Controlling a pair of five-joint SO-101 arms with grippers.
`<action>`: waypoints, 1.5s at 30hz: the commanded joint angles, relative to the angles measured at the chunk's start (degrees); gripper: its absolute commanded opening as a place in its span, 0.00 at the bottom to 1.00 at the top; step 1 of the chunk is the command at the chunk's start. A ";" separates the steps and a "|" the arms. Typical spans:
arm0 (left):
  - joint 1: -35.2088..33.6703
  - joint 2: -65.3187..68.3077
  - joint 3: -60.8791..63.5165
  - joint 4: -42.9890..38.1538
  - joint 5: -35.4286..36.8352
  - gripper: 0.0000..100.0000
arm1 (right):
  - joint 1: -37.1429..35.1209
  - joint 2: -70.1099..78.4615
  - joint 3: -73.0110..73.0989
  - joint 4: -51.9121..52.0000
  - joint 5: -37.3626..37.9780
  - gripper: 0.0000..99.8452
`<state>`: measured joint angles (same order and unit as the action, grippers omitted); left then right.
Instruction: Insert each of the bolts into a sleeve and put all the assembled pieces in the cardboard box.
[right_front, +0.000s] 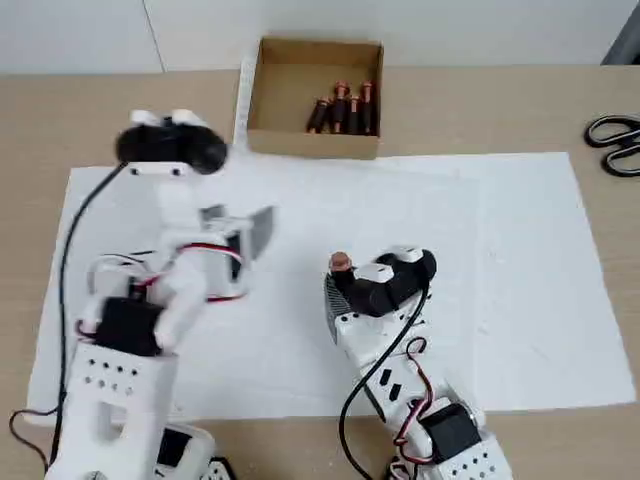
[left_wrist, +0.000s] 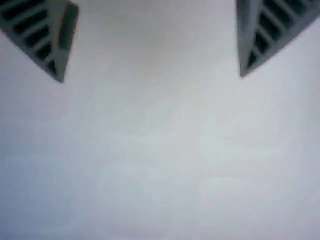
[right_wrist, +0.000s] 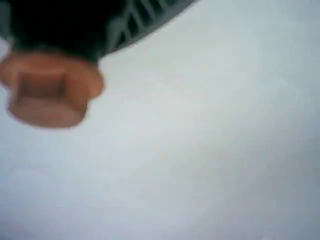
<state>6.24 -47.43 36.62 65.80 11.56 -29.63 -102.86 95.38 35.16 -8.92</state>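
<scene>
The cardboard box (right_front: 290, 95) stands at the back of the table and holds several copper-headed bolts in dark sleeves (right_front: 345, 108). My right gripper (right_front: 338, 283) sits over the middle of the white paper, shut on another bolt. Its copper hex head (right_front: 340, 262) (right_wrist: 50, 95) sticks out beyond the fingers, and a black sleeve (right_wrist: 55, 25) sits behind the head. A grey finger (right_wrist: 137, 20) lies alongside it. To the left, my left gripper (right_front: 238, 222) (left_wrist: 152, 74) hangs open over bare paper, with nothing between its fingers (left_wrist: 55, 45).
A large white paper sheet (right_front: 520, 280) covers most of the wooden table. Scissors (right_front: 615, 140) lie at the far right edge. The paper to the right of the right arm is bare.
</scene>
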 joint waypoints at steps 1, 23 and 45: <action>-6.33 -0.88 -0.84 3.43 -5.80 0.21 | 3.12 0.04 -2.46 1.71 1.67 0.00; -6.86 -0.88 11.65 -2.02 -9.32 0.21 | 10.24 71.78 -54.07 -25.27 8.62 0.00; -6.95 -0.88 14.11 -2.11 -9.41 0.21 | 10.15 148.44 -130.81 -28.62 8.53 0.01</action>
<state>-0.62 -47.43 50.95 64.75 2.15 -19.78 43.43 -25.58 8.18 -0.75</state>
